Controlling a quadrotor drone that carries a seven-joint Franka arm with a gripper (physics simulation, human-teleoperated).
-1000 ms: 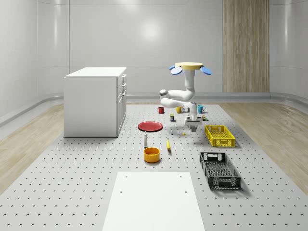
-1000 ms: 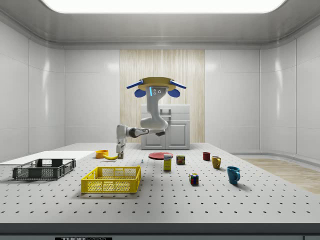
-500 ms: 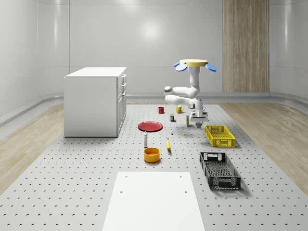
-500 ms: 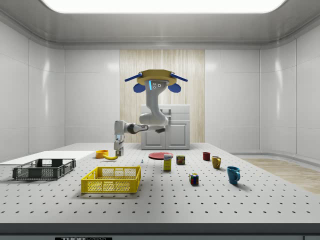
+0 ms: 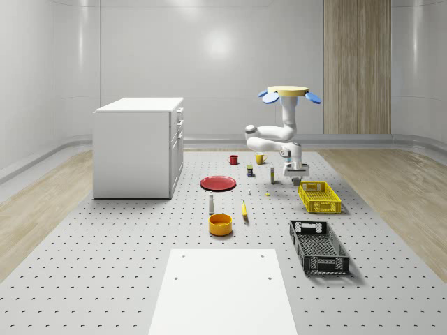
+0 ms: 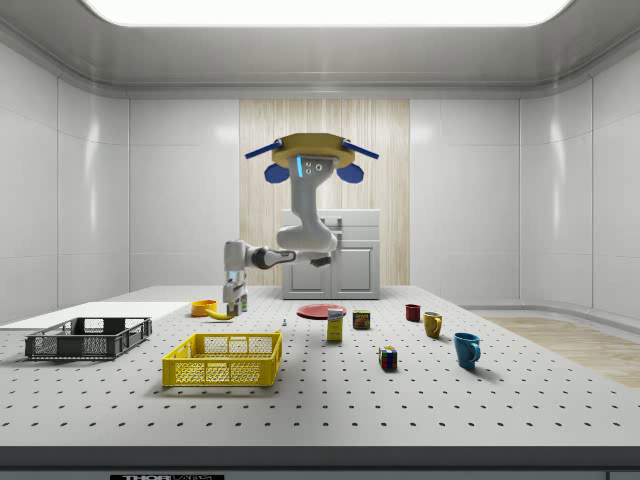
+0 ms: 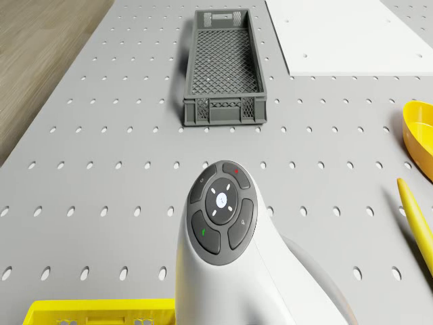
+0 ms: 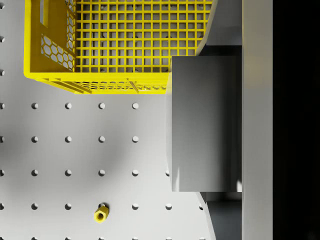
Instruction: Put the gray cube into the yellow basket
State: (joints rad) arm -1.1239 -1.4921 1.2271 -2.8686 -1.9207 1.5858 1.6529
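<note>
The drone [image 5: 290,91] hovers above the table just behind the far end of the yellow basket [image 5: 319,196]. Its arm bends down to the gripper [image 5: 296,172], which hangs a little above the table, shut on the gray cube [image 8: 205,122]. In the wrist view the cube sits partly over the near rim of the yellow basket [image 8: 125,45] and mostly over bare table. From the side, the gripper [image 6: 233,304] is higher than the yellow basket [image 6: 222,359] and beyond it, under the drone [image 6: 308,160].
A black crate [image 5: 318,246] lies in front of the basket, and a white sheet [image 5: 223,289] lies to its left. A banana [image 5: 244,209], an orange bowl [image 5: 220,223], a red plate [image 5: 218,183] and mugs stand mid-table. A white cabinet [image 5: 137,146] stands at the left. A small yellow bolt [image 8: 100,215] lies below the gripper.
The drone and arm have shifted toward the whole-scene view's right, bringing the held cube from mid-table to the basket's far end. The gripper has also risen slightly.
</note>
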